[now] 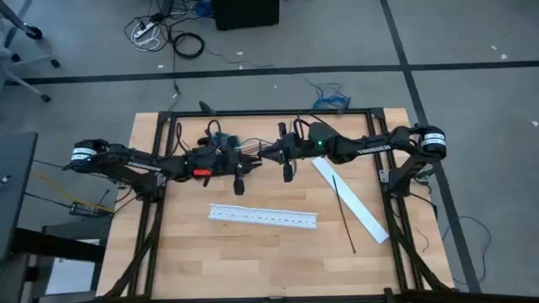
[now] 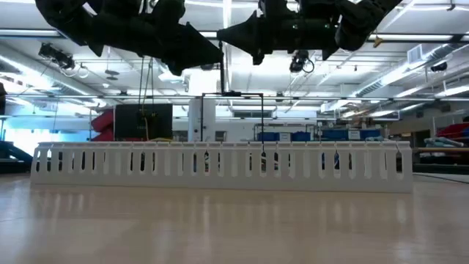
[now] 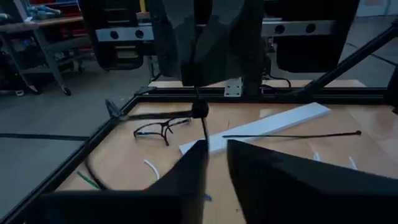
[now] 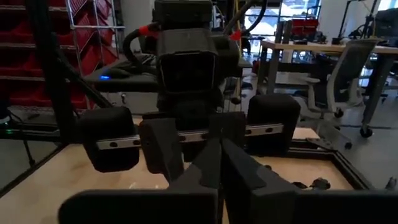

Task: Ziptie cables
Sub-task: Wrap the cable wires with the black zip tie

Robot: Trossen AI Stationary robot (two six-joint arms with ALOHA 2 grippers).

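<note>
Ziptie (image 1: 344, 213) lies flat on the table on the right, well clear of both arms, partly across the flat white strip (image 1: 349, 200). It's thin, light and springy, and probably slick, so I'd pinch it mid-length or just behind the head; a tip grab would likely whip or slide out. Cables (image 3: 151, 167) show only as a few short loose wires on the wood below the left gripper (image 3: 216, 146). They're limp, near weightless and won't stay bunched on their own, so grip across the bundle's middle, away from the bare ends. Both grippers are up off the table at the back centre, nose to nose. The left gripper's fingers are a slit apart with table showing through (a thin dark strand runs from there toward the other arm; can't tell whether it's pinched). The right gripper (image 4: 219, 144) has its fingers pressed together, and nothing visible between them. The only container-like thing is the slotted white channel (image 1: 263, 216), front centre, with no wire seen in it from above or through the slots.
</note>
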